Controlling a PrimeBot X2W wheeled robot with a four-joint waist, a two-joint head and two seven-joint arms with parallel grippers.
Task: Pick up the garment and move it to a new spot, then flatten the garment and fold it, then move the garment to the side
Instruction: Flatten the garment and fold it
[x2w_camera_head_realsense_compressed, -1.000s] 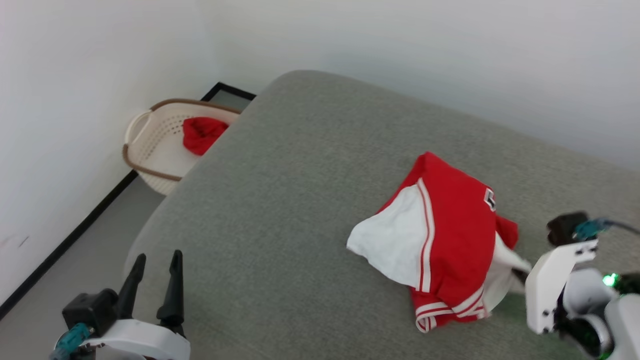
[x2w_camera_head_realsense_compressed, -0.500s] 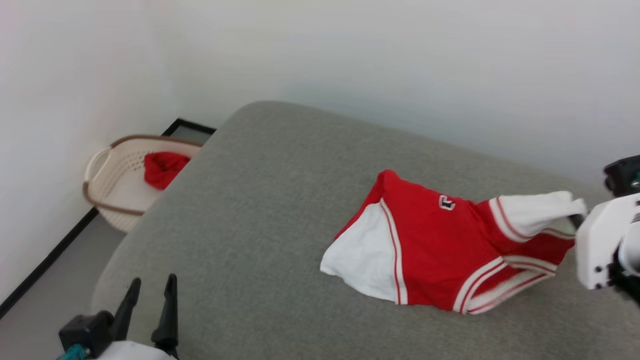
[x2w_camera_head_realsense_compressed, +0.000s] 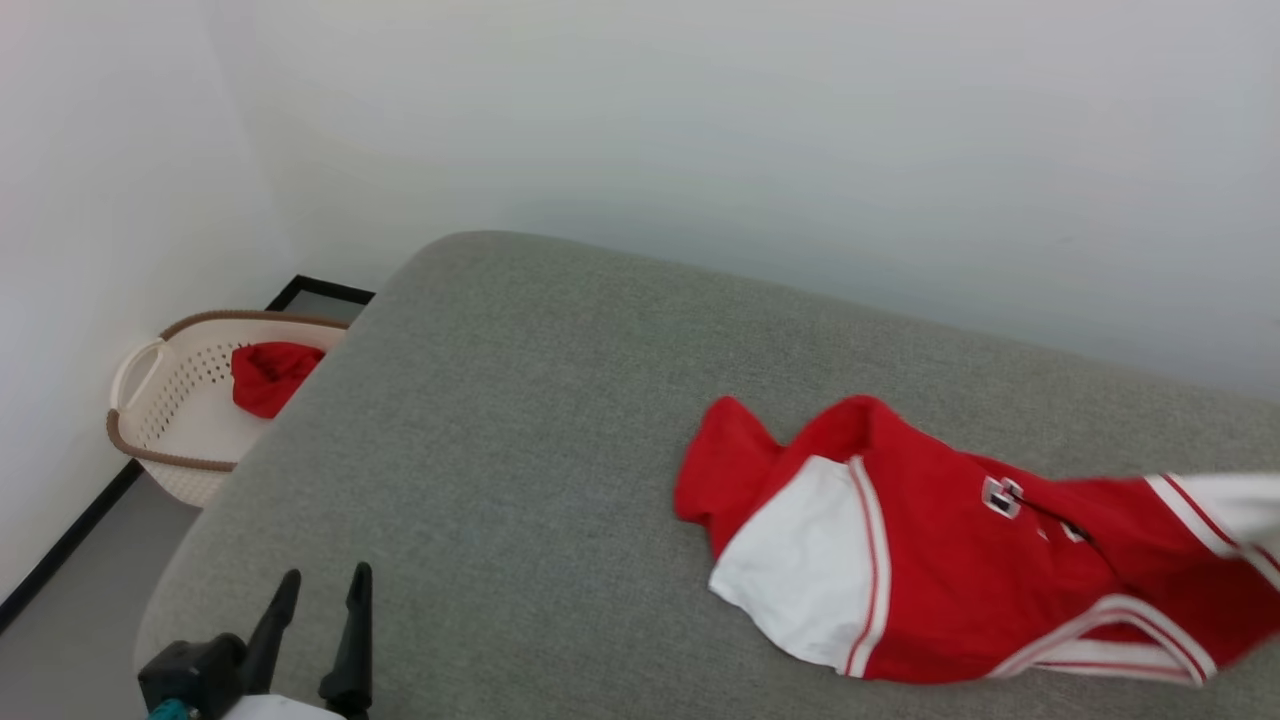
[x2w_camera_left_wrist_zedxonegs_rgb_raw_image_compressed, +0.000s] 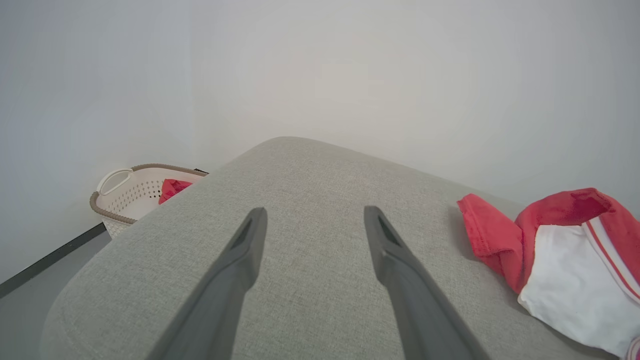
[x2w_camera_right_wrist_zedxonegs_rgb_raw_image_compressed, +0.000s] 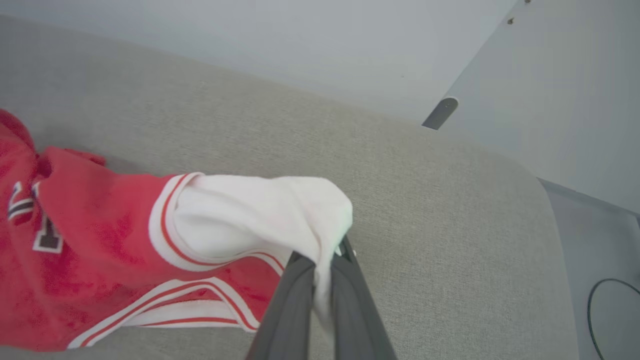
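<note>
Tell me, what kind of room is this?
Probably a bedroom or laundry corner: a big grey padded bed or sofa, a white laundry basket on the floor holding a red cloth, and a red T-shirt on top.

Red garment (x2w_camera_head_realsense_compressed: 950, 600) with white sleeves, striped trim, seemingly black lettering.

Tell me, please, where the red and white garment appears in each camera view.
Head view: garment lower right, running off the right edge.
Left wrist view: garment at the right edge.
Right wrist view: garment left to centre, white sleeve pinched by right end effector.
Shared landmark: grey cushion beneath it.
</note>
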